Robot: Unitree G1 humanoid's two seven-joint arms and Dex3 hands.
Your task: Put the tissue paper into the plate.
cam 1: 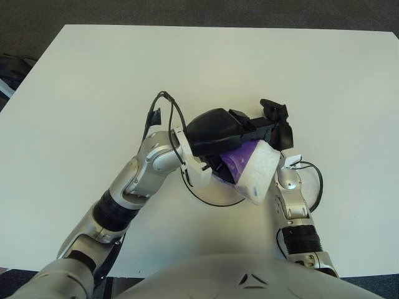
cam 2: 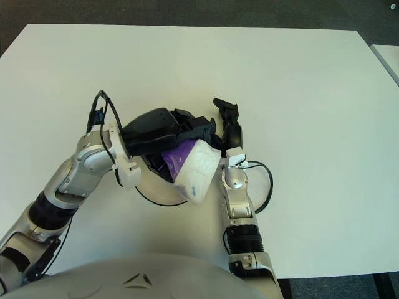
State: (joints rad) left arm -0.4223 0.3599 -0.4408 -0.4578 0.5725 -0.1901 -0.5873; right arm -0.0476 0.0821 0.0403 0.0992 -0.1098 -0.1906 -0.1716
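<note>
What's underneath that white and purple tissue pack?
Under the tissue pack, gripped by the left hand, only the plate rim shows. The rest is covered. The right hand is beside it.

The table (cam 1: 93, 75) is viewed steeply downward from two head-mounted eyes (set slightly apart); nearly the whole tabletop is shared by both.
</note>
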